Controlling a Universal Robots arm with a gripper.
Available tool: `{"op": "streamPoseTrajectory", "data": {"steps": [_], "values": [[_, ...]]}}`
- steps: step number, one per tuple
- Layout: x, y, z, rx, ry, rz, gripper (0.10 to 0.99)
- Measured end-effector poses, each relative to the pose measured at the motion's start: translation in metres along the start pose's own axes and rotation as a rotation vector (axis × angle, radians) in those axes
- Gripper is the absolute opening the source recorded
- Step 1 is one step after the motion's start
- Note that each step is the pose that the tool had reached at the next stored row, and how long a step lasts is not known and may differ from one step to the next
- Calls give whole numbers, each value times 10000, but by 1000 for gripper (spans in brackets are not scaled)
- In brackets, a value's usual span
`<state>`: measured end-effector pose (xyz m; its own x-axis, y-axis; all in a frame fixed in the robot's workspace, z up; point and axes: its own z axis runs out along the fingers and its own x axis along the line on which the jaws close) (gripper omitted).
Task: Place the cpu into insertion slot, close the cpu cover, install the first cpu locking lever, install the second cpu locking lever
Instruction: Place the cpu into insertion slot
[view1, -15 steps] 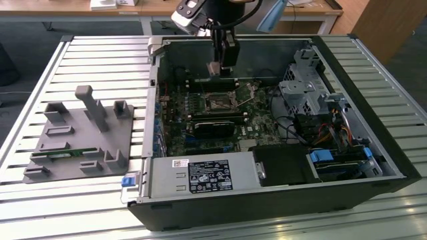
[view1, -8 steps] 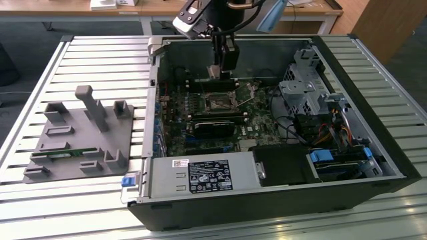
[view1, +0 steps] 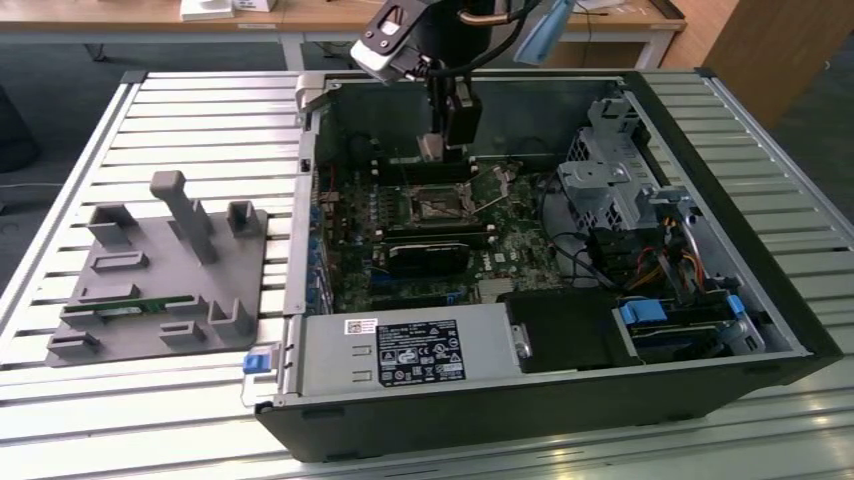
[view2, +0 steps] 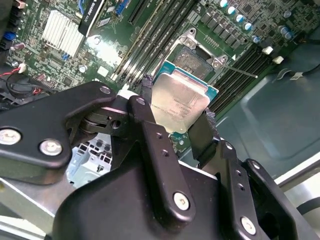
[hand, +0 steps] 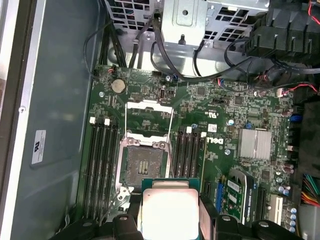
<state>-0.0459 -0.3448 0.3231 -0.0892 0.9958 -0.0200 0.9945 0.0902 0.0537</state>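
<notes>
silvery-grey square cpu (view2: 180, 102): clamped in black gripper (hand: 170, 206), above and offset from silver-framed square insertion slot (hand: 145, 162) | shiny metal cpu cover (hand: 149, 104) flipped open beside slot | centre over slot, match corners, lower flat (contacts likely fragile)

Open black computer case (view1: 534, 425) lay on a slatted metal table (view1: 200, 130), a grey fixture plate (view1: 147, 285) with upright posts beside it. Inside were a labelled power supply (view1: 400, 355), a drive cage (view1: 607, 190), a finned heatsink (hand: 255, 144) and a coin battery (hand: 118, 85).
</notes>
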Motion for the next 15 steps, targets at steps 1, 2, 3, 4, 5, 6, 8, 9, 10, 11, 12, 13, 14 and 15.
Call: {"op": "streamPoseTrajectory", "data": {"steps": [1,2,3,4,5,6,8,9,10,11,12,13,14,15], "values": [[0,1,6,1,0,1,537],[0,2,11,0,0,1,537],[0,2,18,0,0,1,537],[0,2,23,1,0,2,537],[1,2,28,0,-1,3,537],[1,2,33,1,-1,5,537],[1,1,44,0,0,10,537],[1,1,49,1,-1,11,537],[2,1,54,1,-1,12,537],[2,1,60,1,-1,12,537],[2,1,65,1,-2,13,537],[2,0,69,1,-2,14,537],[2,0,73,1,-2,15,537],[3,0,78,0,-1,16,537]]}}
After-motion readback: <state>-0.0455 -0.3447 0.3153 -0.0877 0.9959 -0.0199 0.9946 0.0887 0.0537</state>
